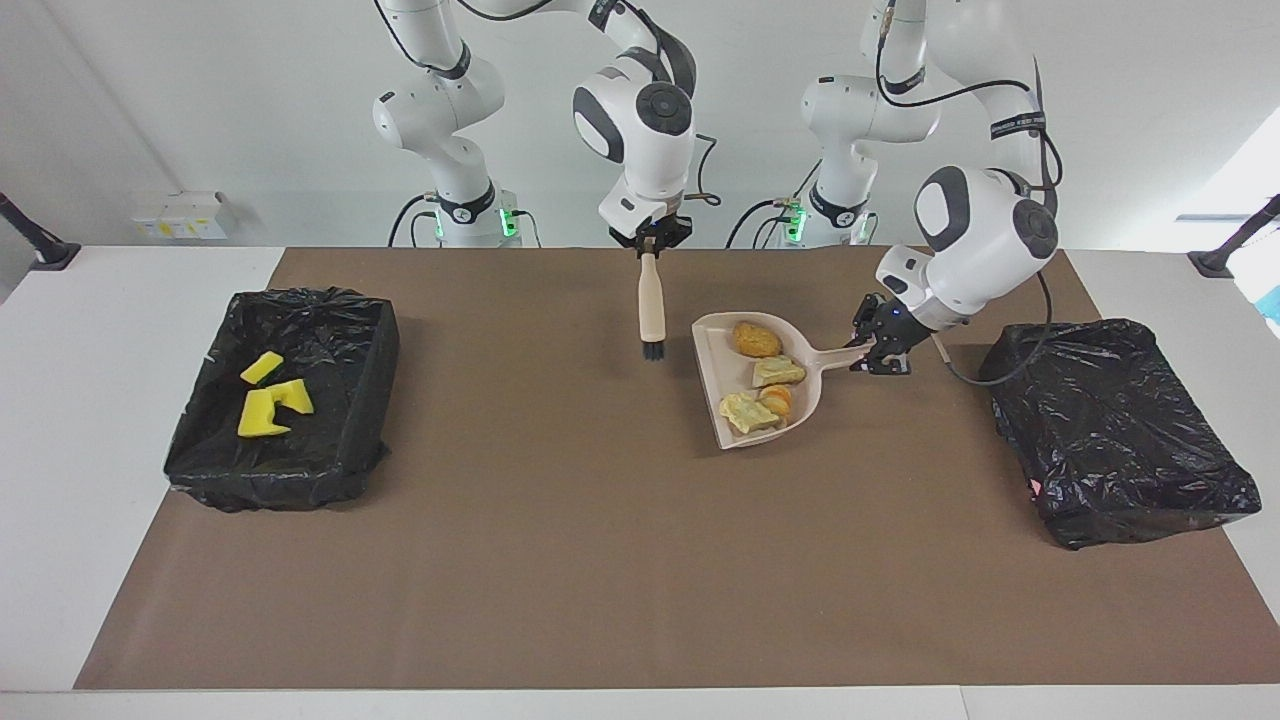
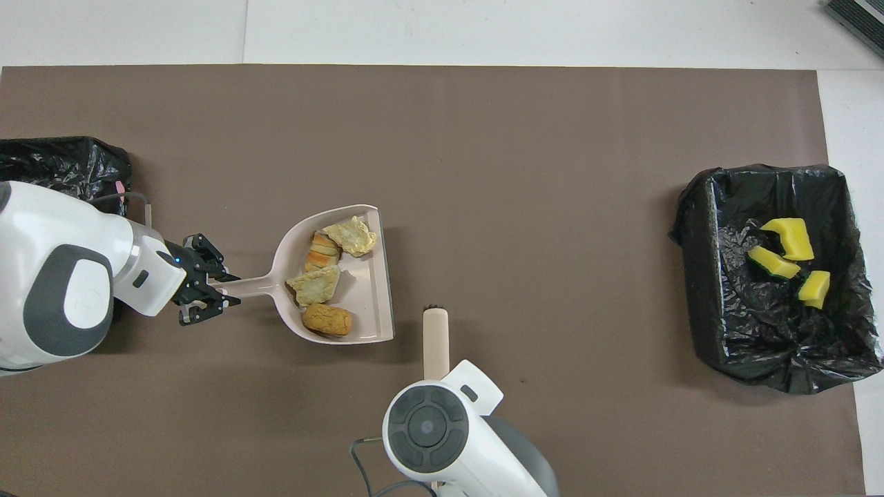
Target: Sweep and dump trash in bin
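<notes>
A beige dustpan (image 1: 714, 347) (image 2: 364, 292) carries several tan, bread-like lumps of trash (image 1: 757, 339) (image 2: 327, 319). My left gripper (image 1: 868, 346) (image 2: 219, 284) is shut on the dustpan's handle (image 1: 835, 352) and holds the pan about level over the mat, beside the black-bagged bin (image 1: 1110, 420) (image 2: 62, 166) at the left arm's end. My right gripper (image 1: 650, 242) is shut on the top of the beige brush (image 1: 651, 300) (image 2: 436, 338). The brush hangs bristles down, beside the pan on its open side. Three yellow sponge bits (image 1: 270, 405) (image 2: 787, 238) lie in the bin (image 1: 375, 330) (image 2: 697, 228) at the right arm's end.
A brown mat (image 1: 560, 560) (image 2: 483, 138) covers the table between the two bins. The right arm's wrist (image 2: 428, 428) hides its gripper in the overhead view. White table margins show around the mat.
</notes>
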Available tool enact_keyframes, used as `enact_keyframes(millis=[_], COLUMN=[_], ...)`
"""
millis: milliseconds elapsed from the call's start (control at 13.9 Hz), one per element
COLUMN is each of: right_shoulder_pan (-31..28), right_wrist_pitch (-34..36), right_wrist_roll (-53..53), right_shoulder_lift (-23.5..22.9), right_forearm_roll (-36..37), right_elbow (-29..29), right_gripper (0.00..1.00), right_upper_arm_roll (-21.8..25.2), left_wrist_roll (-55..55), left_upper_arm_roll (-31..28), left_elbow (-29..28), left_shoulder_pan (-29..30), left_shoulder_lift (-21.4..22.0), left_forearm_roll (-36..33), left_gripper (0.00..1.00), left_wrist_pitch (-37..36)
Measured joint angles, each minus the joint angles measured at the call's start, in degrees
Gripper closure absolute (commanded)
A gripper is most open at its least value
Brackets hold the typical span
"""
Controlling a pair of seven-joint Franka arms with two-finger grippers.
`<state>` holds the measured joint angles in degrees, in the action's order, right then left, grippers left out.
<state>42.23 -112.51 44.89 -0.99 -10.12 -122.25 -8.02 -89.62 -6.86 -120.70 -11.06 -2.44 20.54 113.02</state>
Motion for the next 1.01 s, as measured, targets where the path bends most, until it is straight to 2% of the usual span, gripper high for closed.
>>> enact_keyframes(millis=[287,431,503,575,790,1006], right_shoulder_pan=[6.2,7.2,7.2,7.1,6.9,5.5], right_wrist_pitch=[-6.2,-8.0,-8.0,-7.9,-4.7,1.8], right_wrist_roll=[5.0,5.8,5.8,5.8,5.8,4.8], right_shoulder_lift=[-5.1,-6.8,-7.1,-7.1,-7.0,-6.8], right_forearm_roll=[0.0,0.0,0.0,0.0,0.0,0.2], right_elbow=[-0.9,-0.8,-0.8,-0.8,0.6,4.9], right_gripper=[1.00,1.00,0.32,0.00,0.00,0.00], right_upper_arm_roll=[0.0,0.0,0.0,0.2,0.3,0.6], left_wrist_roll=[-2.0,-2.0,-2.0,-2.4,-6.5,-11.6], left_upper_arm_roll=[-0.1,-0.3,-0.4,-0.5,-0.4,-0.4], left_elbow=[10.9,15.9,18.8,21.9,30.5,34.3], left_shoulder_pan=[5.9,8.6,10.9,13.7,21.3,27.2], left_shoulder_lift=[-2.9,-3.2,-3.7,-4.7,-9.4,-12.0], left_forearm_roll=[-0.1,-2.1,-3.1,-3.9,-5.7,-7.1], left_gripper=[1.00,1.00,1.00,1.00,1.00,1.00], left_wrist_pitch=[-8.2,-12.3,-15.6,-18.7,-25.1,-26.3])
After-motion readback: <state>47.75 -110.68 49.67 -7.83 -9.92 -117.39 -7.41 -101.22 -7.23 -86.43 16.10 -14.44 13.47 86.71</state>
